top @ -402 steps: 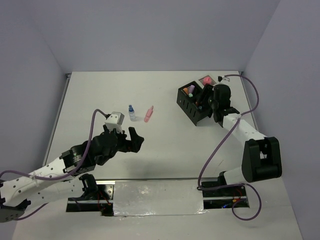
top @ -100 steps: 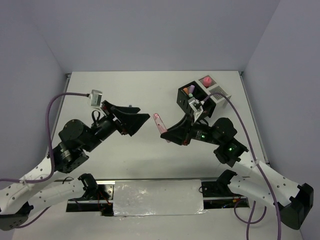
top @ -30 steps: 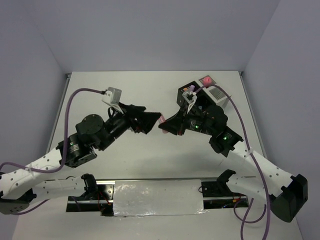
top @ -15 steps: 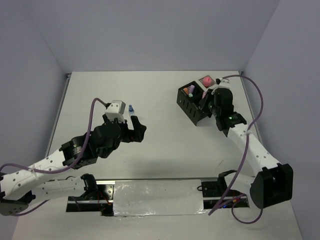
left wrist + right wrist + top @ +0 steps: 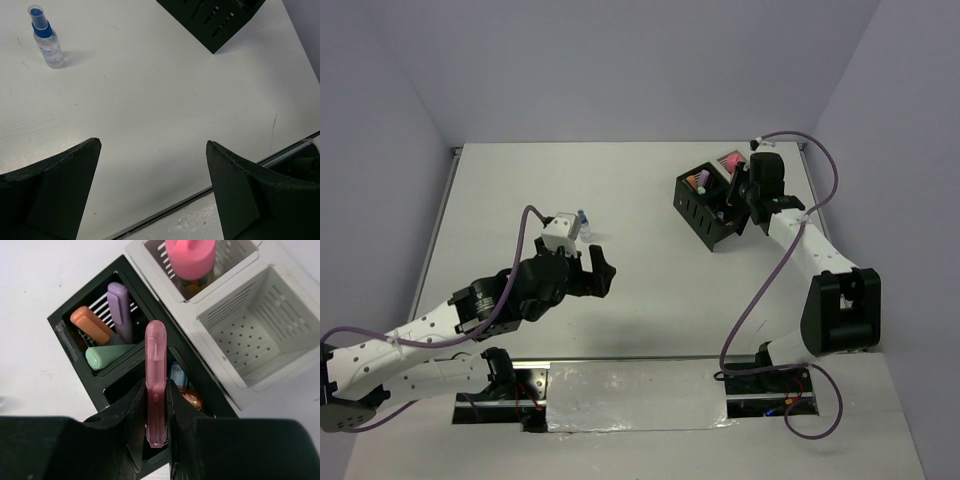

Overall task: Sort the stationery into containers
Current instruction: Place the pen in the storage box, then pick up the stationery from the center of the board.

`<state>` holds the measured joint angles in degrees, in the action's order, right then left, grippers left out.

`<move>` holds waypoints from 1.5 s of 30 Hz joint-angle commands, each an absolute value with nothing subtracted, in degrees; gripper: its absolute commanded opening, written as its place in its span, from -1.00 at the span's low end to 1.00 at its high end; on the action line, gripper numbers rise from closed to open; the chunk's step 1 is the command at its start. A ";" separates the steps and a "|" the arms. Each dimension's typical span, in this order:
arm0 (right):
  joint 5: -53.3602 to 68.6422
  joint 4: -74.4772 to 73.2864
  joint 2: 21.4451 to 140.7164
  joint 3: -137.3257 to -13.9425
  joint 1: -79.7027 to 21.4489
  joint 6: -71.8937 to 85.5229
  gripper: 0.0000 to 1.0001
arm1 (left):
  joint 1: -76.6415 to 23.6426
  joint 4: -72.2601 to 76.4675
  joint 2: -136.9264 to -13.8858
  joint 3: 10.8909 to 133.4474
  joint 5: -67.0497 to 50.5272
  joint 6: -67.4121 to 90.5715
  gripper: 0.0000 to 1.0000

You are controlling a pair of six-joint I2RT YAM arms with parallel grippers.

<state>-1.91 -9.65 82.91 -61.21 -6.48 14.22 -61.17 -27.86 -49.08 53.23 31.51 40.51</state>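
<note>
1. Hold: the right gripper (image 5: 155,407) has its jaws pressed tight on the pink highlighter (image 5: 155,355), clamped near its lower end, with most of its length sticking out past the fingers.
2. Place: it hangs above the black box (image 5: 77,357). Its tip is over the wall beside the compartment holding the orange highlighter (image 5: 90,325), purple highlighter (image 5: 120,310) and green highlighter (image 5: 105,356).
3. Risk: if let go here, it would likely strike that wall and tip either way, or skid toward the white box (image 5: 225,287). Cause: the tip is not centred over an opening.
4. Risk: that compartment is crowded, so a slanted entry could leave it propped on the others.
5. Risk: the short hold may let it swing between the fingers.
6. Look: translucent rose pink, slim, with a rounded cap. It is glossy and probably slippery.
7. Other arm: the left gripper (image 5: 152,144) has its jaws spread wide with nothing between them, above the table (image 5: 150,90). The blue-capped bottle (image 5: 46,42) stands upright at the upper left of its wrist view, well apart from the boxes.
</note>
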 commanded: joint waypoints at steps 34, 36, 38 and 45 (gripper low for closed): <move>-6.23 -4.83 102.53 -82.58 -46.31 9.31 0.81 | -25.67 -51.42 -45.88 59.32 34.37 43.53 0.99; -7.47 -5.88 106.33 -86.55 -46.84 9.23 0.79 | -25.66 -50.54 -45.97 59.24 32.62 38.18 0.99; -6.77 -7.02 111.43 -92.79 -47.28 8.62 0.76 | -25.66 -48.35 -44.92 57.58 30.68 35.08 0.99; -4.66 -13.18 122.34 -106.17 -48.34 8.17 0.68 | -25.66 -42.63 -38.59 52.39 29.27 32.78 0.99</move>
<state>-4.93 -11.25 120.90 -101.27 -47.37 8.99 -26.00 -47.16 -40.93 52.99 30.57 35.94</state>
